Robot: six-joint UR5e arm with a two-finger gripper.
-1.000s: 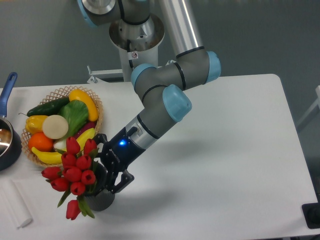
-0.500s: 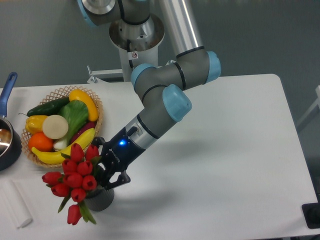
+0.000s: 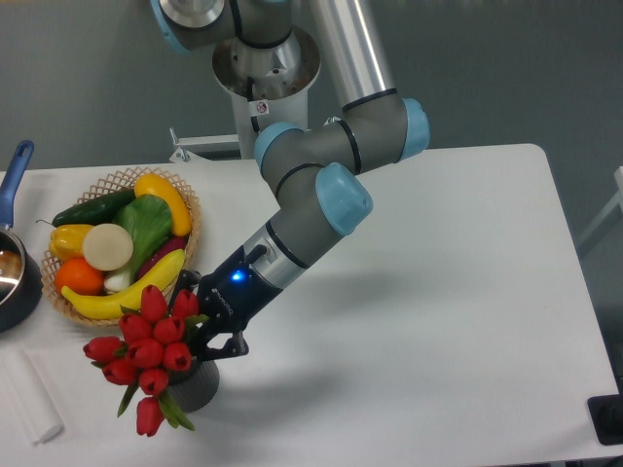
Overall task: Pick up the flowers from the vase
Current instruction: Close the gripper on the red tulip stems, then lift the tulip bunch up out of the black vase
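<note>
The flowers (image 3: 148, 342), red tulip buds with one drooping low, stand in the vase (image 3: 194, 389) near the table's (image 3: 438, 292) front left edge, just below the basket (image 3: 117, 185) of fruit and vegetables. The gripper (image 3: 202, 342) reaches into the bunch from the right, just above the vase mouth, clenched on the stems as far as the leaves let one see. A blue-handled pot (image 3: 15, 263) sits at the left edge.
</note>
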